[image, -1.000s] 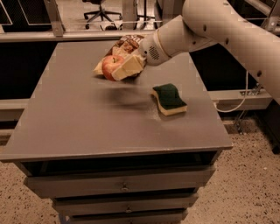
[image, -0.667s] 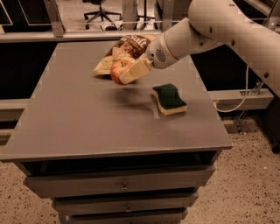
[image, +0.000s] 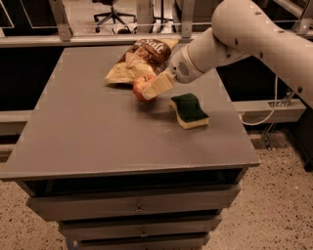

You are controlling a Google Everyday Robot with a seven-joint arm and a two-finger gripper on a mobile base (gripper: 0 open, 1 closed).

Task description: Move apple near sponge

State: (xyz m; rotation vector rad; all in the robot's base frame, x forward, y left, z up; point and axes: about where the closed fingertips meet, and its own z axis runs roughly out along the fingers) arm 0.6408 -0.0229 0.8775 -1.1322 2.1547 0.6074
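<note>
The red apple (image: 141, 87) is held in my gripper (image: 150, 89), low over the grey table (image: 98, 127), just left of the sponge. The cream fingers (image: 157, 86) are closed around the apple and hide its right side. The sponge (image: 189, 110), dark green on top with a pale yellow base, lies on the table a short way to the right of the apple. My white arm (image: 244, 34) reaches in from the upper right.
A brown-and-tan chip bag (image: 139, 59) lies on the table just behind the apple. The table stands on a drawer cabinet (image: 139, 210). A rail runs behind the table, with an office chair (image: 110, 12) beyond. A cable hangs at the right.
My gripper has carried the apple to the right and down, from in front of the chip bag to close beside the sponge. The sponge and bag have not moved.
</note>
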